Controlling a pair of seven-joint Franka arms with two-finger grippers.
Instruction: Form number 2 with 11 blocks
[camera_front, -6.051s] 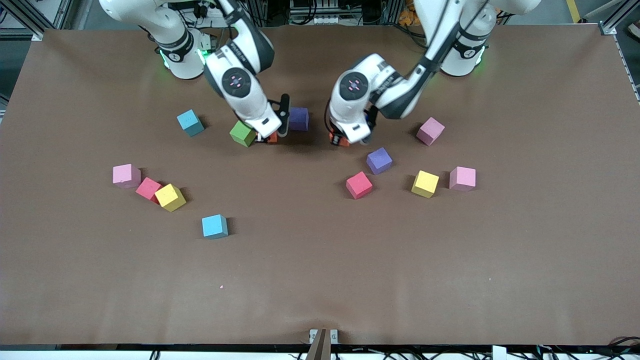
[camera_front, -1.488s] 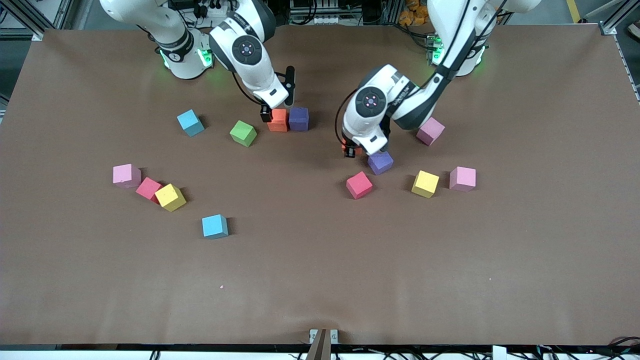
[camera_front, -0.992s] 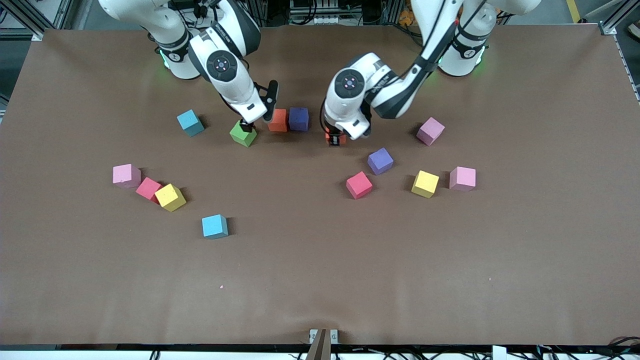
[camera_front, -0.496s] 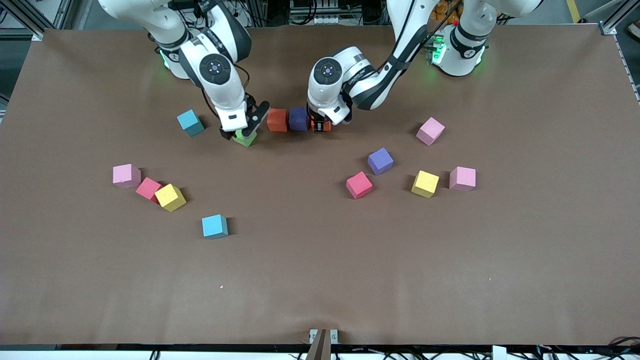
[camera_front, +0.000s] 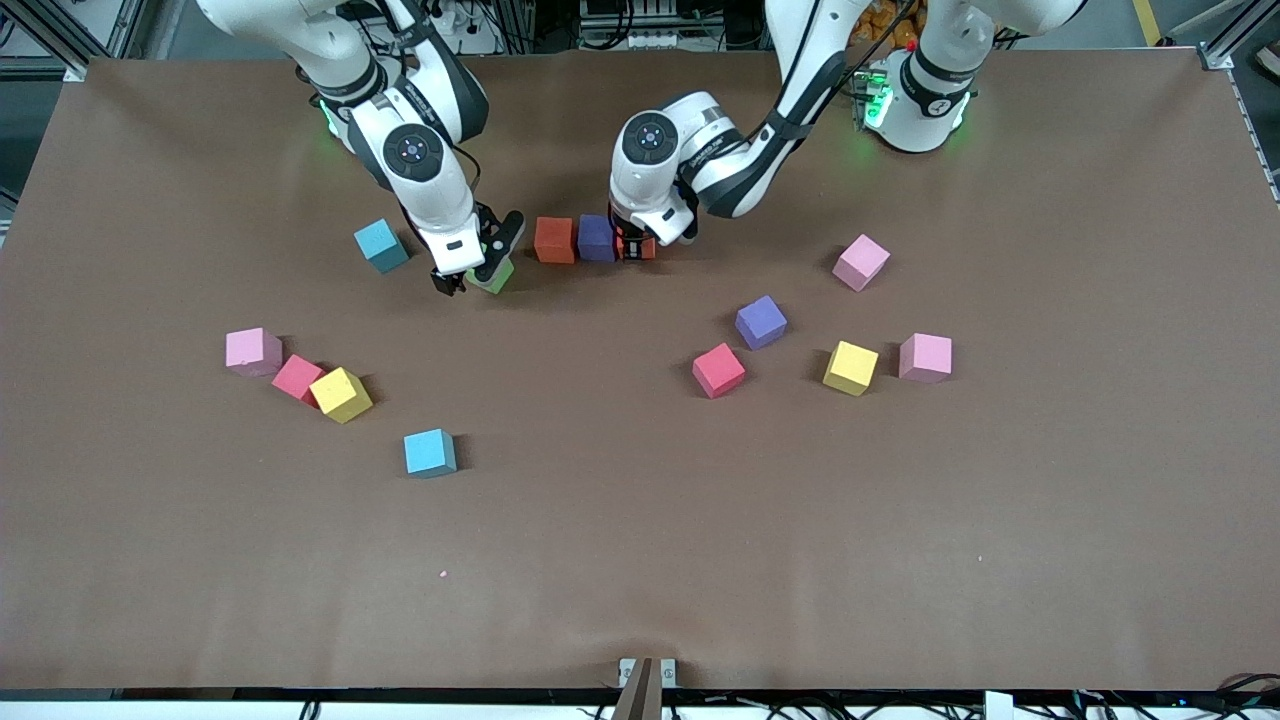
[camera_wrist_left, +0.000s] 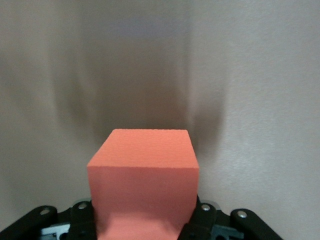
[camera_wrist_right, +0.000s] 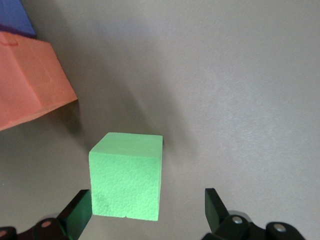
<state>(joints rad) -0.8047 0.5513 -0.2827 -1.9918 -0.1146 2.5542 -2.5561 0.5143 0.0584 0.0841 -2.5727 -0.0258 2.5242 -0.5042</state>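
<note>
My left gripper (camera_front: 636, 247) is clamped on an orange block (camera_wrist_left: 144, 182), and over the last second and a half I have carried it from near the loose purple block (camera_front: 760, 321) across to the row. It now sits low, right beside the dark purple block (camera_front: 596, 238), on that block's 3 o'clock side in the front view. The left wrist view shows only the orange cube between the pads and bare table (camera_front: 640, 560) past it, so I cannot tell whether it has touched down.

My right gripper (camera_front: 470, 272) stands spread wide. It has left the placed orange block (camera_front: 553, 240) and moved over the green block (camera_wrist_right: 127, 175), one finger either side and not yet pinching. That green cube lies at about 8 o'clock from the placed orange one, near but apart.

So the row is about to reach three: orange, dark purple, orange, the top stroke of the 2, I judge. Eight more are needed. Well apart toward 6 o'clock lie the spares: a red block (camera_front: 718, 370), a yellow block (camera_front: 850, 367) and others.
</note>
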